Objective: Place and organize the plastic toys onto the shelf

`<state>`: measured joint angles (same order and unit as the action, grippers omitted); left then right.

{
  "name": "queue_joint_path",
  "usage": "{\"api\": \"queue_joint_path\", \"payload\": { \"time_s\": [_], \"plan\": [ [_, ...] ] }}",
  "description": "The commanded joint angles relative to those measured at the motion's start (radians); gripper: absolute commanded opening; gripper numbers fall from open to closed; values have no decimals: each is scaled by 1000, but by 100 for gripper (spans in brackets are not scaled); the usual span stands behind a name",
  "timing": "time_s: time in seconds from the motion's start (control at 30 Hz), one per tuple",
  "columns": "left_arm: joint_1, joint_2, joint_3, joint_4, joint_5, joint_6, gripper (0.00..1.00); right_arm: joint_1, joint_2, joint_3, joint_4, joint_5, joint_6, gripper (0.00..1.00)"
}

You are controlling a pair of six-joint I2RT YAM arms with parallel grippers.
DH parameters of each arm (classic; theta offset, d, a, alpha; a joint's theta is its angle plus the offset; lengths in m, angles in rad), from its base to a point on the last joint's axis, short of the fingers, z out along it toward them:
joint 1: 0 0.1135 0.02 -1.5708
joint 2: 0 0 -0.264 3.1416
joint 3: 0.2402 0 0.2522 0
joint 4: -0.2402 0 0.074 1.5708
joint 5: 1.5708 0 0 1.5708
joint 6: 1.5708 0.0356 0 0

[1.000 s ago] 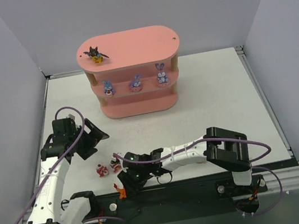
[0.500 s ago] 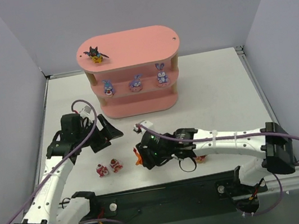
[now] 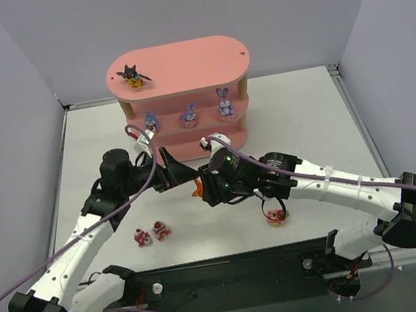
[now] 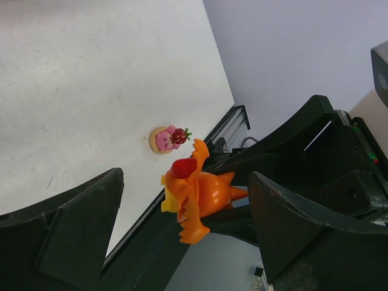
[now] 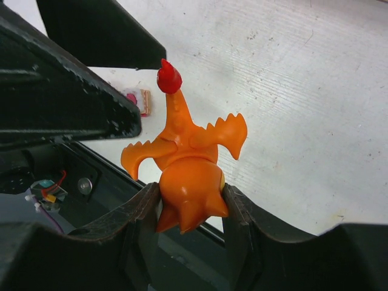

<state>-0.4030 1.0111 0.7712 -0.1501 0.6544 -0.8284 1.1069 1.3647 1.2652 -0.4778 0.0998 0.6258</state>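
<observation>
My right gripper (image 3: 204, 189) is shut on the orange toy (image 3: 196, 188) and holds it above the table, in front of the pink shelf (image 3: 177, 59). In the right wrist view its body (image 5: 189, 182) is pinched between both pads (image 5: 147, 209). My left gripper (image 3: 184, 177) is open, and the orange toy (image 4: 195, 195) sits between its spread fingers (image 4: 298, 225) without touching them. The black bat toy (image 3: 132, 75) stands on the top board. Three bunnies (image 3: 188, 115) stand on the middle board. Three red-and-white toys lie on the table: two (image 3: 150, 233) at the left and one (image 3: 276, 217) under the right arm.
The black rail (image 3: 233, 267) with the arm bases runs along the near edge. Grey walls close in both sides and the back. One red-and-white toy (image 4: 167, 138) shows on the white table beyond the left fingers. Another one (image 5: 137, 100) shows in the right wrist view.
My right gripper has carried the orange toy from the near edge up and away towards the shelf. My left gripper has swung right and now has its open fingers around the toy.
</observation>
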Motion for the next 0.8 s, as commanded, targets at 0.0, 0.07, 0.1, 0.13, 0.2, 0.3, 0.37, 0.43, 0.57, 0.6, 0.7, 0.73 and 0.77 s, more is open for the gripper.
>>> {"api": "queue_joint_path", "payload": {
  "time_s": [0.0,0.07,0.1,0.13,0.2,0.3,0.37,0.43,0.57,0.6,0.7,0.73,0.77],
  "plan": [
    [-43,24,14,172,1,-8,91,-2,7,69,-50,-11,-20,1],
    [-57,37,10,170,-10,-6,87,-2,5,76,-53,-15,-23,1],
    [-62,46,10,175,-16,-6,84,-2,4,77,-54,-20,-21,1],
    [-66,49,7,175,-21,-6,82,-2,2,82,-54,-20,-24,1],
    [-74,58,5,175,-22,-6,74,-4,-1,83,-58,-22,-28,1],
    [-77,73,2,175,-13,-6,60,-4,4,89,-58,-32,-40,1],
    [-79,84,4,175,-13,-8,50,-4,5,91,-59,-35,-40,1],
    [-79,92,4,176,-6,-11,36,-5,5,92,-59,-37,-38,1],
    [-80,92,-3,173,-4,-17,21,-5,2,100,-59,-23,-29,1],
    [-80,89,-1,173,-6,-18,15,-5,1,102,-58,-19,-23,3],
    [-80,81,-4,173,-10,-54,0,-4,-12,102,-59,6,-20,31],
    [-80,77,-4,188,-10,-92,0,-2,-18,99,-53,20,-15,42],
    [-79,73,-6,201,-9,-119,0,4,-38,92,-42,46,-18,51]
  ]
}}
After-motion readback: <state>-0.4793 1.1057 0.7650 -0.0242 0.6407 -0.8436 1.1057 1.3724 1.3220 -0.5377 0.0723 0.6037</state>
